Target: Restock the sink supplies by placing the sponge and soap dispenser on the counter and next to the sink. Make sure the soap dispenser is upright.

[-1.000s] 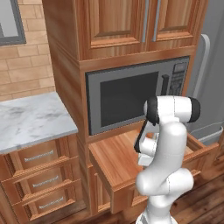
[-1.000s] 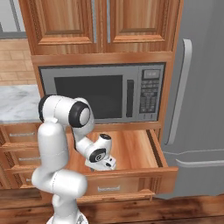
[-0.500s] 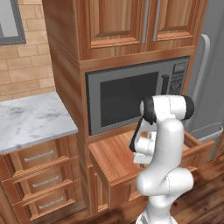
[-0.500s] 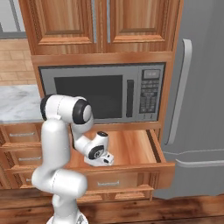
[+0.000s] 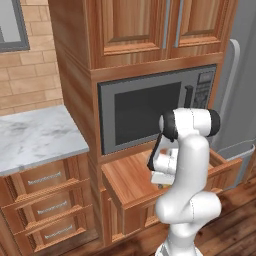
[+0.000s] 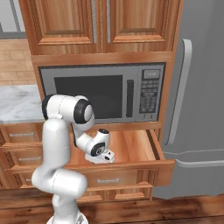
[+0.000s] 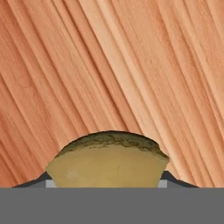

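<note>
While I am looking through the hand camera, I am seeing a yellow-tan sponge [image 7: 107,164] with a darker green-brown top edge sitting right between the two dark finger tips [image 7: 173,180]. The tips are pressing against its two sides, so the gripper [image 7: 107,183] is squeezing the sponge. Behind the sponge, the bare wooden floor of the open drawer [image 7: 131,65] is filling the picture.

From the right base view, the white arm [image 6: 57,144] is bending down into the open drawer [image 6: 151,151], and the gripper [image 6: 107,158] is sitting low inside it, near the drawer's front wall. In the left base view the hand is reaching down into the same drawer [image 5: 125,180], and a tiny bit of yellow is peeking out under it; it is too small for me to tell more.

The drawer is sticking out just under the microwave [image 6: 105,94]. The wooden cabinet doors [image 6: 98,22] are hanging well above the drawer. The grey fridge [image 6: 197,96] is standing just beside the drawer on one side. The marbled counter [image 5: 37,137] is lying on the drawer's other side, a bit higher than the drawer, with three small drawers [image 5: 45,205] under it.
</note>
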Available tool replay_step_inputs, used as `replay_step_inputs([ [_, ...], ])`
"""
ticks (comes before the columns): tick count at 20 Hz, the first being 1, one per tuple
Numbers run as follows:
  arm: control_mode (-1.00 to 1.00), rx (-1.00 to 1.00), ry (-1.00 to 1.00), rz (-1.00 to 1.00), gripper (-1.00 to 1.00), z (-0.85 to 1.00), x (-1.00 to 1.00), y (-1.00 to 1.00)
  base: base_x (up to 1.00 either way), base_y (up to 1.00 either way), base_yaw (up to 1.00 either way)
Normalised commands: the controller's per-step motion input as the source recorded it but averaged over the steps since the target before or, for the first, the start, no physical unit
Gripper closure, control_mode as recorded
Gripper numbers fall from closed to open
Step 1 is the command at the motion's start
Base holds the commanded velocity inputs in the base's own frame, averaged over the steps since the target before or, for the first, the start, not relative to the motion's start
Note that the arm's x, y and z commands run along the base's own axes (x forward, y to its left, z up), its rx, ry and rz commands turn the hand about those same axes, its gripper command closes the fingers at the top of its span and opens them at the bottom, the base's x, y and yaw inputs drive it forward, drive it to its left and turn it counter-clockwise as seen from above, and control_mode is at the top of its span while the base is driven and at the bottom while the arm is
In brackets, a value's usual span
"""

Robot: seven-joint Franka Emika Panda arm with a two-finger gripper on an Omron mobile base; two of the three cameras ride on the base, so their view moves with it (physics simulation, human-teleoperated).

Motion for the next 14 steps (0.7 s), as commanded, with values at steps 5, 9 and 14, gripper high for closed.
replay_step_inputs([
  [5, -1.00, 0.00, -0.01, 0.00, 1.00, 0.16, -0.01, -0.07, 0.00, 0.00, 0.00],
  [9, -1.00, 0.00, -0.04, 0.05, 1.00, 0.86, 0.00, -0.02, 0.00, 0.00, 0.00],
  [14, -1.00, 0.00, -0.10, 0.05, 1.00, 1.00, 0.00, 0.00, 0.00, 0.00, 0.00],
])
